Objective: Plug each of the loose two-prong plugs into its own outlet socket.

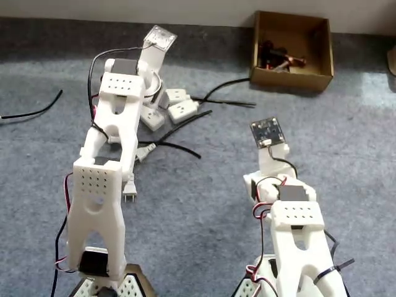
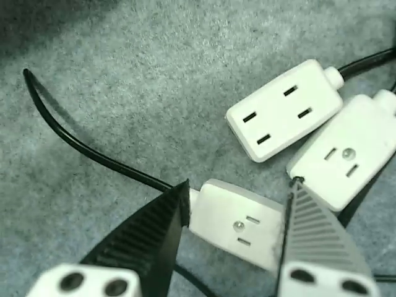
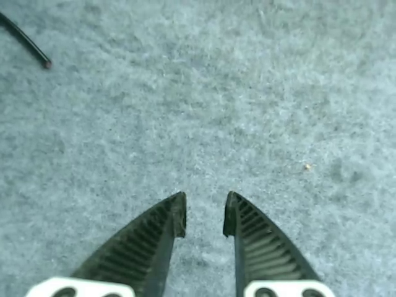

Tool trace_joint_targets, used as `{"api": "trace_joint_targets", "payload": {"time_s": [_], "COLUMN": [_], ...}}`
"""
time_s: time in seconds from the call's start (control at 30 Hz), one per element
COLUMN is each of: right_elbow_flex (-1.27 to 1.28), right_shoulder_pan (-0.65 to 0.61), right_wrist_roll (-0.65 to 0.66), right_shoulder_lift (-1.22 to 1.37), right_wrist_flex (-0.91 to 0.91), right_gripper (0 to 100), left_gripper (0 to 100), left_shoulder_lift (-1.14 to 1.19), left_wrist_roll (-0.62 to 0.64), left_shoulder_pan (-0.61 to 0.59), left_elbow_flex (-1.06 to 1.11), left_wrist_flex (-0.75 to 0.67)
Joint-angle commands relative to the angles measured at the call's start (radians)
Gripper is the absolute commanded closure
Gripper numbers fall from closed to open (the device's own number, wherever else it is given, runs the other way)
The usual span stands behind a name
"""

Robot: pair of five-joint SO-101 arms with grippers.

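A brown cardboard box (image 1: 288,79) with flat sides sits at the far end of the desk (image 1: 204,235). The desk top is gray and fuzzy, like a rug.

Well apart from the box, toward the left arm's side, lie three white sockets. They are smooth, blocky and made of plastic, with round corners. The left gripper (image 2: 236,192) is open over one white socket (image 2: 238,226), with a ridged black finger (image 2: 154,229) on one side and a pale one on the other. Two more sockets (image 2: 284,108) (image 2: 346,154) lie just beside it, touching each other. A thin black cord (image 2: 80,145) curves away from them.

Farther from the box than the sockets, two loose plugs rest on the fuzz. The first plug (image 1: 130,193) shows two little metal prongs. The second plug (image 1: 143,153) lies near it.

The right gripper (image 3: 204,216) is over bare fuzz, nearer the robot than the box. Its two ridged black fingers are open a little and hold nothing.
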Motion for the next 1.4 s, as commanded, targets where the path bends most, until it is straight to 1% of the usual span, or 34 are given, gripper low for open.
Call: {"api": "trace_joint_targets", "payload": {"time_s": [0.0,0.17,0.4,0.6,0.67,0.8,0.87,1.23,1.37], "right_elbow_flex": [-0.005,-0.005,-0.005,-0.005,-0.005,-0.005,-0.005,-0.005,-0.005], "right_shoulder_pan": [0.007,0.007,0.007,0.007,0.007,0.007,0.008,0.008,0.008], "right_wrist_roll": [0.005,0.008,0.008,0.008,0.008,0.008,0.009,0.009,0.009], "right_shoulder_lift": [-0.030,-0.033,-0.035,-0.035,-0.035,-0.035,-0.035,-0.035,-0.035], "right_wrist_flex": [-0.019,-0.019,-0.019,-0.019,-0.019,-0.019,-0.019,-0.019,-0.019], "right_gripper": [88.9,88.9,88.9,88.9,88.9,88.9,88.9,88.9,88.9], "left_gripper": [77,77,77,77,78,87,90,90,90], "left_shoulder_lift": [0.010,0.041,0.048,0.122,0.113,0.110,0.105,0.101,0.054], "left_wrist_roll": [0.080,0.086,0.087,0.087,0.087,0.087,0.087,0.087,0.086], "left_shoulder_pan": [-0.019,-0.025,-0.027,-0.036,-0.042,-0.044,-0.045,-0.035,-0.013], "left_elbow_flex": [-0.058,-0.058,-0.050,-0.058,-0.059,-0.061,-0.064,-0.064,-0.064], "left_wrist_flex": [-0.074,-0.106,-0.101,-0.094,-0.057,-0.028,0.008,0.199,0.272]}}
